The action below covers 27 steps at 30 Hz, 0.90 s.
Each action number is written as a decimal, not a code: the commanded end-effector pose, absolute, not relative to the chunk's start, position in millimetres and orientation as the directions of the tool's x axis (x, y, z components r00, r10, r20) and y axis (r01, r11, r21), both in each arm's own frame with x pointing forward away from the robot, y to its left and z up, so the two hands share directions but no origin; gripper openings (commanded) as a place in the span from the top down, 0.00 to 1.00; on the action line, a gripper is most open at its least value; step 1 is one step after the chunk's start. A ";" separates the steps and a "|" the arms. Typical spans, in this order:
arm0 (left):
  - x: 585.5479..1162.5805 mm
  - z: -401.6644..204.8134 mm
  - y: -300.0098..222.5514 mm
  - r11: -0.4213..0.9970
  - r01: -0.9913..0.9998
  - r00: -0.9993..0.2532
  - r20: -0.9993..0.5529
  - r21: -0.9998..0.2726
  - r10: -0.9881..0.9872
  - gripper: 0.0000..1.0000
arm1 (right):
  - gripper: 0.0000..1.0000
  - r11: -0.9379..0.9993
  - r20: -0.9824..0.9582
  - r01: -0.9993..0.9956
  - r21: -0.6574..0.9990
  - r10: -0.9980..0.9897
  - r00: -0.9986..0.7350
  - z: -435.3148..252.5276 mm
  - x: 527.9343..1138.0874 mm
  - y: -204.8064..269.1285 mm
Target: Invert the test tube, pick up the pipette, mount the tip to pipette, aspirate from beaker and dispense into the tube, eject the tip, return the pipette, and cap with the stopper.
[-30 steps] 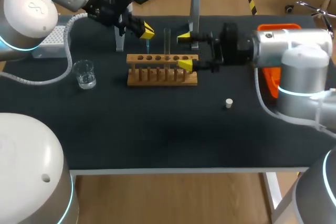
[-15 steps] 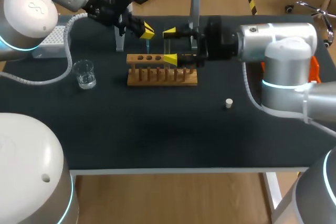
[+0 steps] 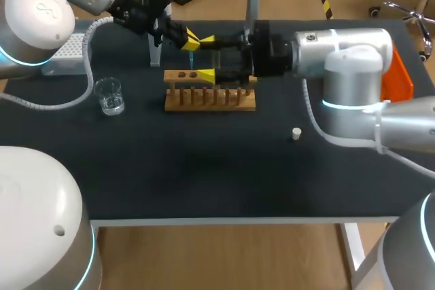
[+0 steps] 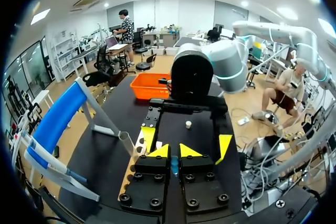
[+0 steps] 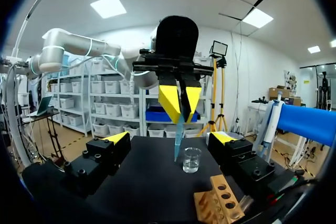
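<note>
Nearest me, a small white stopper lies on the matte black counter; a clear glass beaker stands well apart. Over the wooden rack my right pincer is spread wide, gripping nothing — the clear test tube is just beside one finger. Behind, my left pincer clamps a thin bluish tip.

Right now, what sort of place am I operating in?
Most likely a laboratory bench set up for liquid handling: a wooden test tube rack, a glass beaker and a pipette over a black table.
</note>
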<state>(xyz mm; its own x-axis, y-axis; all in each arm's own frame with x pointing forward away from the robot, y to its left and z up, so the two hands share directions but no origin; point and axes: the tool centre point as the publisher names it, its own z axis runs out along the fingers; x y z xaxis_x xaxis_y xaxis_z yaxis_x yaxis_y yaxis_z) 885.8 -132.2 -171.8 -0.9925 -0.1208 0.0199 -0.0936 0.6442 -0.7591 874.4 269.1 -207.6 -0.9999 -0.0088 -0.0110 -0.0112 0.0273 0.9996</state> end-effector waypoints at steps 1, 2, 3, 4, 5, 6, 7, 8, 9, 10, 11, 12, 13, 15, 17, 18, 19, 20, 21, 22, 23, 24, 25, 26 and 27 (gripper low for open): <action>886.9 -171.1 -132.1 0.647 -0.095 -0.993 0.024 -0.757 -0.118 1.00 | 0.00 0.018 -0.010 -0.010 1.000 -0.018 -1.000 -211.4 882.3 279.2; 886.9 -171.1 -132.1 0.647 -0.095 -0.993 0.024 -0.757 -0.118 1.00 | 0.00 0.016 -0.009 -0.010 1.000 -0.018 -1.000 -211.0 882.7 280.3; 886.9 -171.1 -132.1 0.647 -0.095 -0.993 0.024 -0.757 -0.118 1.00 | 0.00 0.013 -0.008 -0.008 1.000 -0.019 -1.000 -210.7 883.1 281.4; 886.9 -171.1 -132.1 0.647 -0.095 -0.993 0.024 -0.757 -0.118 1.00 | 0.00 0.012 -0.007 -0.008 1.000 -0.019 -1.000 -210.5 883.4 282.4; 886.9 -171.1 -132.1 0.647 -0.095 -0.993 0.024 -0.757 -0.118 1.00 | 0.00 0.010 -0.007 -0.007 1.000 -0.020 -1.000 -210.2 883.5 283.4; 886.9 -171.1 -132.1 0.647 -0.095 -0.993 0.024 -0.757 -0.118 1.00 | 0.00 0.008 -0.006 -0.006 1.000 -0.021 -1.000 -210.0 883.4 284.5; 886.9 -171.1 -132.1 0.647 -0.095 -0.993 0.024 -0.757 -0.118 1.00 | 0.00 0.007 -0.006 -0.006 1.000 -0.022 -1.000 -209.8 883.0 285.5; 886.9 -171.1 -132.1 0.647 -0.095 -0.993 0.024 -0.757 -0.118 1.00 | 0.00 0.006 -0.006 -0.006 1.000 -0.023 -1.000 -209.8 882.7 286.4; 886.9 -171.1 -132.1 0.647 -0.095 -0.993 0.024 -0.757 -0.118 1.00 | 0.00 0.006 -0.006 -0.007 1.000 -0.024 -1.000 -209.8 882.3 287.3; 886.9 -171.1 -132.1 0.647 -0.095 -0.993 0.024 -0.757 -0.118 1.00 | 0.00 0.006 -0.007 -0.007 1.000 -0.024 -1.000 -210.1 882.0 288.2; 886.9 -171.1 -132.1 0.647 -0.095 -0.993 0.024 -0.757 -0.118 1.00 | 0.00 0.006 -0.007 -0.007 1.000 -0.025 -1.000 -210.5 882.0 289.1; 886.9 -171.1 -132.1 0.647 -0.095 -0.993 0.024 -0.757 -0.118 1.00 | 0.00 0.006 -0.007 -0.008 1.000 -0.025 -1.000 -211.0 882.1 289.9; 886.9 -171.1 -132.1 0.647 -0.095 -0.993 0.024 -0.757 -0.118 1.00 | 0.00 0.006 -0.008 -0.008 1.000 -0.025 -1.000 -211.3 882.2 290.6; 886.9 -171.1 -132.1 0.647 -0.095 -0.993 0.024 -0.757 -0.118 1.00 | 0.00 0.008 -0.009 -0.009 1.000 -0.025 -1.000 -211.6 882.5 292.1; 886.9 -171.1 -132.1 0.647 -0.095 -0.993 0.024 -0.757 -0.118 1.00 | 0.00 0.010 -0.008 -0.009 1.000 -0.024 -1.000 -211.6 882.7 293.2; 886.9 -171.1 -132.1 0.647 -0.095 -0.993 0.024 -0.757 -0.118 1.00 | 0.00 0.010 -0.008 -0.009 1.000 -0.023 -1.000 -211.4 882.7 293.6; 886.9 -171.1 -132.1 0.647 -0.095 -0.993 0.024 -0.757 -0.118 1.00 | 0.00 0.009 -0.009 -0.009 1.000 -0.023 -1.000 -211.0 882.7 294.1; 886.9 -171.1 -132.1 0.647 -0.095 -0.993 0.024 -0.757 -0.118 1.00 | 0.00 0.008 -0.008 -0.008 1.000 -0.023 -1.000 -210.5 882.9 294.7; 886.9 -171.1 -132.1 0.647 -0.095 -0.993 0.024 -0.757 -0.118 1.00 | 0.00 0.006 -0.007 -0.008 1.000 -0.024 -1.000 -210.0 883.1 295.2; 886.9 -171.1 -132.1 0.647 -0.095 -0.993 0.024 -0.757 -0.118 1.00 | 0.00 0.005 -0.007 -0.007 1.000 -0.024 -1.000 -209.5 883.3 295.8; 886.9 -171.1 -132.1 0.647 -0.095 -0.993 0.024 -0.757 -0.118 1.00 | 0.00 0.004 -0.007 -0.007 1.000 -0.025 -1.000 -209.0 883.4 296.3; 886.9 -171.1 -132.1 0.647 -0.095 -0.993 0.024 -0.757 -0.118 1.00 | 0.00 0.003 -0.008 -0.008 1.000 -0.025 -1.000 -208.7 883.4 296.8; 886.9 -171.1 -132.1 0.647 -0.095 -0.993 0.024 -0.757 -0.118 1.00 | 0.00 0.002 -0.008 -0.008 1.000 -0.026 -1.000 -208.3 883.3 297.3; 886.9 -171.1 -132.1 0.647 -0.095 -0.993 0.024 -0.757 -0.118 1.00 | 0.00 0.001 -0.008 -0.008 1.000 -0.027 -1.000 -208.0 883.3 297.8; 886.9 -171.1 -132.1 0.647 -0.095 -0.993 0.024 -0.757 -0.118 1.00 | 0.00 0.000 -0.008 -0.008 1.000 -0.027 -1.000 -207.8 883.2 298.3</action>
<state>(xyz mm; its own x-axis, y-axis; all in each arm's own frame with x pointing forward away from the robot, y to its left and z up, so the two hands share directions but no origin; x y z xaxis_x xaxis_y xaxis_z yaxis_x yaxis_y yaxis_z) 885.8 -132.2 -171.8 -0.9925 -0.1207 0.0199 -0.0936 0.6441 -0.7592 882.2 296.1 -207.1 -0.9996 -0.0266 -0.0076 -0.0076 0.0010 1.0000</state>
